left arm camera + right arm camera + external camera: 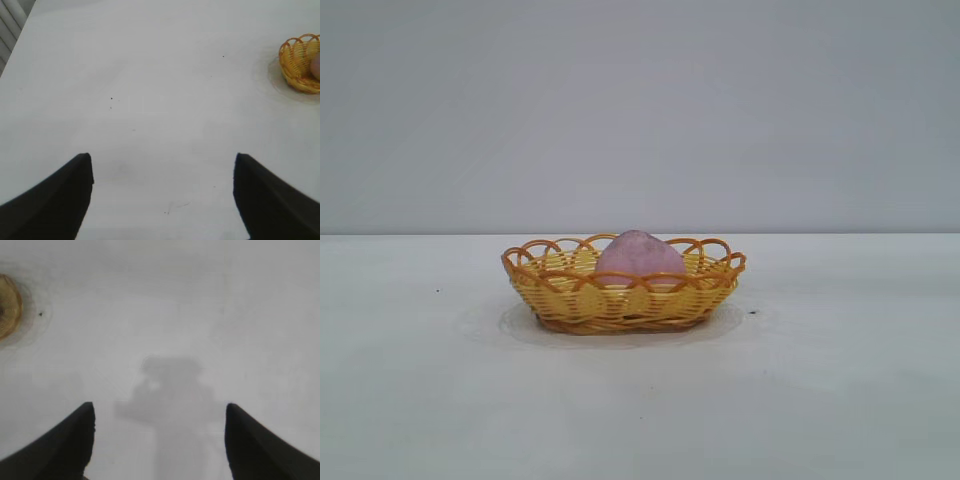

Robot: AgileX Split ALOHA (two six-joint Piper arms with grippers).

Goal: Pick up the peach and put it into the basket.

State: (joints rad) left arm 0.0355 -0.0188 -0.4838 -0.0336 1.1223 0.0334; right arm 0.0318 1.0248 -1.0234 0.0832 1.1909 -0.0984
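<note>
Pink peach (638,257) inside basket (570,300), seemingly.

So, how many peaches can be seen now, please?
1. The peach lies inside the basket at the middle of the table. The basket wall could hide smaller ones behind it.

One peach (638,256), one basket (620,296), one counter (840,400). Two pincers: left pincer (162,192), right pincer (159,440).
</note>
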